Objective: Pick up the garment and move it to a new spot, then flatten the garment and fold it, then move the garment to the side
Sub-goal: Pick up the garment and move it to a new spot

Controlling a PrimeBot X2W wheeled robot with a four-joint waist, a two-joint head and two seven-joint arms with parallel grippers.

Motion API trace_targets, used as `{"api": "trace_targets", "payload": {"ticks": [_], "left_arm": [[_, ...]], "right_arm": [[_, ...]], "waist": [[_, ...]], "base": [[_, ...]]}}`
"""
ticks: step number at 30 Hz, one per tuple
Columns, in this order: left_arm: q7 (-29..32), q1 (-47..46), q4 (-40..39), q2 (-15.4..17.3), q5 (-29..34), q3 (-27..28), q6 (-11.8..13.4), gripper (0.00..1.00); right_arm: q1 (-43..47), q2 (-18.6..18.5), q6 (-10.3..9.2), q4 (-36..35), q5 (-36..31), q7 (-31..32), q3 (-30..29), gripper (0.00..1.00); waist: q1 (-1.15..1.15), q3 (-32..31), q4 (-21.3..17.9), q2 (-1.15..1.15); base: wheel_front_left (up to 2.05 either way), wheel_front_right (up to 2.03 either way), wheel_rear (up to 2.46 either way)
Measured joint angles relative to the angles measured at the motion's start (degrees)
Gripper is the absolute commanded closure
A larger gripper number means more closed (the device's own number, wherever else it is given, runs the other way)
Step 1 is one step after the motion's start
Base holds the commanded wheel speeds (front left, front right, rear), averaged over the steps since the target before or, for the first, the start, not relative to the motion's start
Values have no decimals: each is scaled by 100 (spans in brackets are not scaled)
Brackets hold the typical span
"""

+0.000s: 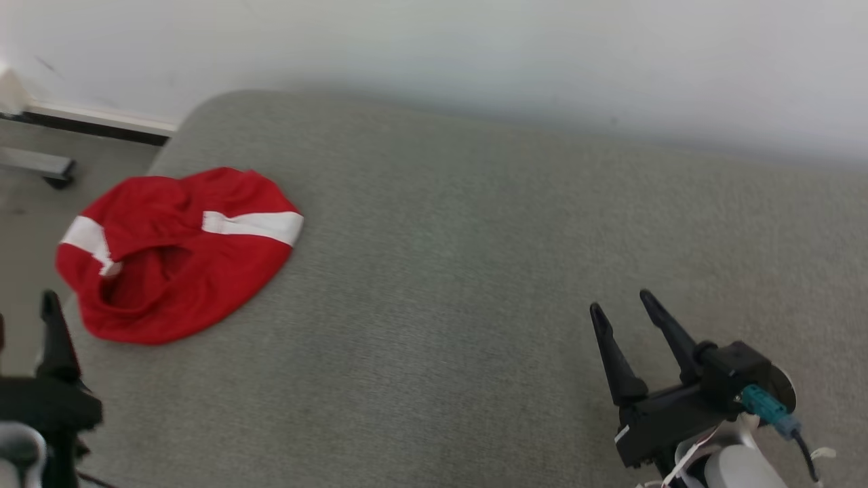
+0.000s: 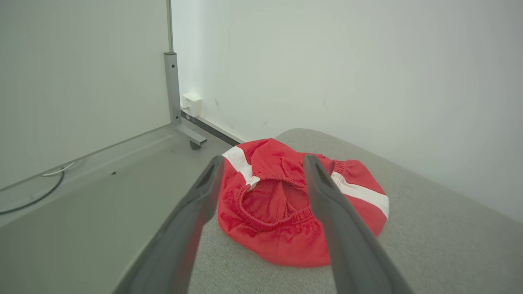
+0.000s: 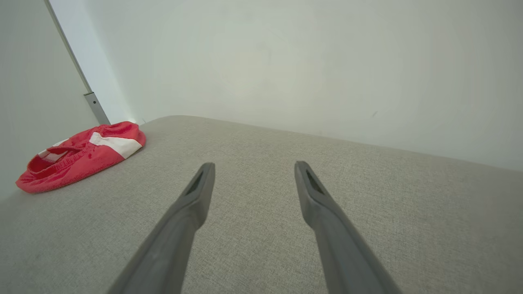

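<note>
Two grippers are out over the grey surface (image 1: 475,271) in the head view, both spread wide and holding nothing. The left gripper (image 1: 24,315) sits at the near left, just short of the garment (image 1: 180,254), a pair of red shorts with white stripes crumpled at the surface's left edge near the far corner. The right gripper (image 1: 620,303) is well apart from it, over bare cloth on the right. To my eye the pick-up has not begun, and the left arm is the natural one for it.

From the left wrist view, the left gripper (image 2: 263,160) frames the garment (image 2: 282,241) between its open fingers, with the elastic waistband (image 2: 271,218) gaping toward the camera. I'd aim for that bunched rim, since a raised ridge gives the fingers something to close around where flat cloth would slip. Come down steeply, not sweeping sideways: the floor (image 2: 102,183) is just beside the heap, and a push could send it over.

From the right wrist view, the right gripper (image 3: 254,166) points across the open surface (image 3: 367,196), the garment (image 3: 77,157) far off to its left. That bare middle looks a good new spot, with room for both arms to flatten it.
</note>
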Motion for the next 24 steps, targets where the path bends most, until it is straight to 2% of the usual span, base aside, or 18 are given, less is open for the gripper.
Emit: {"api": "trace_targets", "payload": {"ticks": [1, 2, 7, 13, 17, 24], "left_arm": [[166, -170, 77, 67, -211, 58, -42, 0], [542, -480, 190, 277, -550, 120, -47, 0], [1781, -900, 280, 755, -1656, 330, -75, 0], [2916, -1199, 244, 1343, -2568, 927, 23, 0], [3522, -1353, 380, 1623, -2934, 1138, 178, 0], [4158, -1349, 375, 1827, -3134, 1205, 474, 0]], "right_arm": [[-64, -1, 0, -60, -14, 18, -5, 0], [-164, -2, 0, -178, -26, 29, -10, 0], [-371, 48, 0, -341, -63, 33, 62, 0], [-660, 182, 0, -414, -127, -82, 159, 0], [-790, 235, 0, -416, -127, -190, 143, 0], [-837, 324, 0, -367, -163, -314, 64, 0]], "waist": [[0, 92, -68, 0], [1, 281, -213, 0], [1, 722, -640, 1], [1, 1247, -1177, 1], [1, 1579, -1522, 0], [1, 2072, -2050, 0]], "base": [[0, 0, 0], [0, 0, 0], [0, 0, 0], [0, 0, 0], [0, 0, 0], [0, 0, 0]]}}
